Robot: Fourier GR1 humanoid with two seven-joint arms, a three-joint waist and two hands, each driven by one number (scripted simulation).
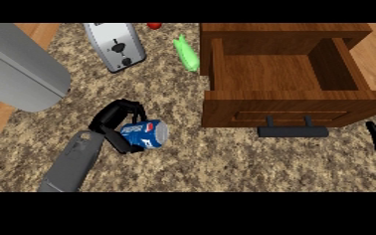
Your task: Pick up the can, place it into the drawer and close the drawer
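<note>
in the left hand [112, 122], low on the counter [220, 164], lies the can [145, 134]: black fingers curl round its far end and the thumb side wraps beneath, so the hand is closed on the can, which sits tipped on its side with its blue label facing up. i cannot tell whether it is lifted off the counter or only touching it.

up and to the right of the hand, well apart, stands the drawer [283, 74], pulled open, its wooden floor bare, its dark handle [292, 131] jutting toward the hand's side. only a sliver of the right hand [371, 129] shows at the picture's edge beyond the handle, too little to tell how its fingers stand.

the likeliest trouble, as i judge it, is the drawer's front wall: it lies between the hand and the cavity, and a can carried low would knock against it or the handle. the can is also held by one end, so it may swing or slip out as the arm crosses. above the hand lie a toaster [114, 45] and a green thing [187, 55]; a wide arc could brush the latter, which sits just beside the drawer's near side wall. releasing too near a wall could leave the can propped on the rim and block the closing.
</note>
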